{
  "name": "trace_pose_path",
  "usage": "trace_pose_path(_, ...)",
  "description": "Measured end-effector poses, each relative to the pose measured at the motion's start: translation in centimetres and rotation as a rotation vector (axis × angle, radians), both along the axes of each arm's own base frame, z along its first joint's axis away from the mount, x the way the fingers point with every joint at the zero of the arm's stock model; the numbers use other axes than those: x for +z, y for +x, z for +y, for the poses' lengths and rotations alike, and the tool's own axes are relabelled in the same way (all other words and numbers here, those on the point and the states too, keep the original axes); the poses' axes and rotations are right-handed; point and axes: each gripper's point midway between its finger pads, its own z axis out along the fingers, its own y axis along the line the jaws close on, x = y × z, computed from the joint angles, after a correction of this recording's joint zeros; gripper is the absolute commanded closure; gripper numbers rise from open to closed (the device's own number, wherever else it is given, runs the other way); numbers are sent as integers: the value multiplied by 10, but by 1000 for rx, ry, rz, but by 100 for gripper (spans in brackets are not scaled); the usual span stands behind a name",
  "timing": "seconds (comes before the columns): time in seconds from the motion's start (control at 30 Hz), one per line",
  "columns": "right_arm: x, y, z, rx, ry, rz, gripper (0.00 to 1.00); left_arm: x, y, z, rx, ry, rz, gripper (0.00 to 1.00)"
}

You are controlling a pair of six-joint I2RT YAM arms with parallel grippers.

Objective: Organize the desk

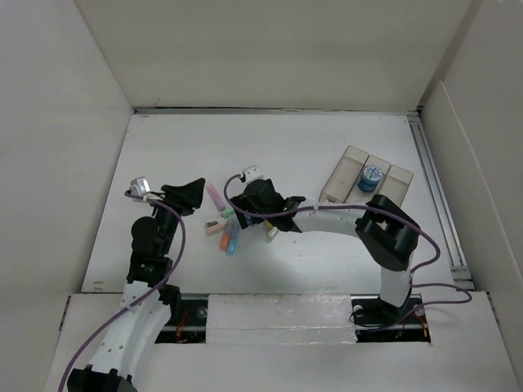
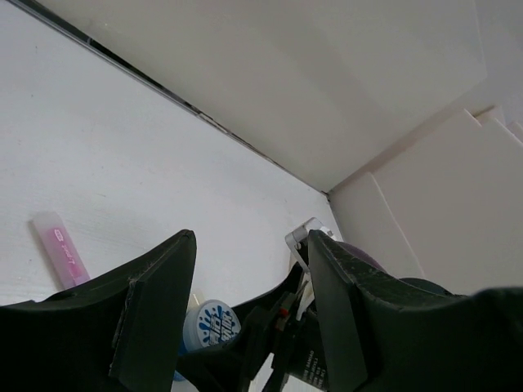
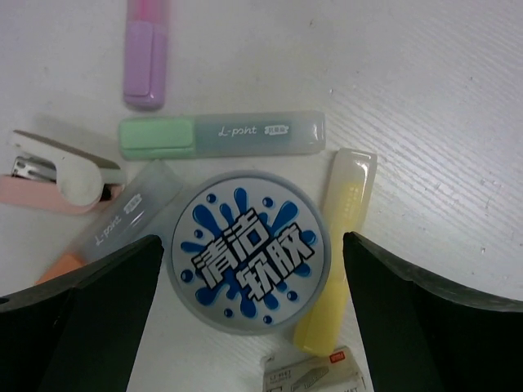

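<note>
On the white desk (image 1: 319, 253) lies a cluster of stationery. In the right wrist view a round jar (image 3: 249, 251) with a blue splash label sits among a purple highlighter (image 3: 145, 53), a green one (image 3: 221, 135), an orange one (image 3: 114, 224) and a yellow one (image 3: 339, 245). My right gripper (image 3: 251, 238) stands open over the jar, a finger on each side with gaps. In the top view the right gripper (image 1: 239, 214) hides this jar. My left gripper (image 1: 196, 192) hovers open and empty just left of the cluster. From the left wrist, that gripper (image 2: 249, 237) frames the jar lid (image 2: 208, 322).
A pink stapler (image 3: 57, 175) and a staple box (image 3: 315, 376) lie beside the jar. A translucent three-compartment tray (image 1: 400, 184) stands at the right, with another blue-lidded jar (image 1: 370, 177) in its middle compartment. White panel walls surround the desk; a metal rail (image 1: 433, 184) runs along the right edge.
</note>
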Motion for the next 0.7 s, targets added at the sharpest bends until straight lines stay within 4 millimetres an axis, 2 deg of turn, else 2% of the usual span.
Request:
trace_pose_path(0.03,-1,3,1,-8,-7,-6,8,0,0,0,-1,1,0,47)
trace_pose_path(0.07,-3,6,2,-20,-14,-13,26,0,0,0,-1,2,0,47)
trace_pose_path(0.17,-2,12,5,-43,-19,-30,40,0,0,-1,-6,3,0,47)
trace_pose_path(0.27,2,13,4,-67,-14,-36,43,0,-1,-3,-15,4,-1,47)
trace_pose_path(0.33,12,13,1,-87,4,-49,44,0,-1,-3,-20,4,-2,47)
trace_pose_path(0.43,52,10,-20,-133,83,-88,44,-1,-1,-5,-28,6,3,47)
trace_pose_path(0.5,92,14,-47,-197,174,-128,44,-3,-1,-6,-34,7,7,47)
trace_pose_path(0.53,115,20,-68,-250,229,-158,44,-3,-1,-6,-37,8,9,47)
trace_pose_path(0.6,159,37,-121,-393,352,-238,44,-5,-1,-8,-44,10,14,47)
trace_pose_path(0.63,173,45,-152,-478,400,-274,44,-5,-1,-8,-49,10,14,47)
trace_pose_path(0.7,185,55,-218,-657,460,-333,44,-5,-1,-10,-56,11,14,47)
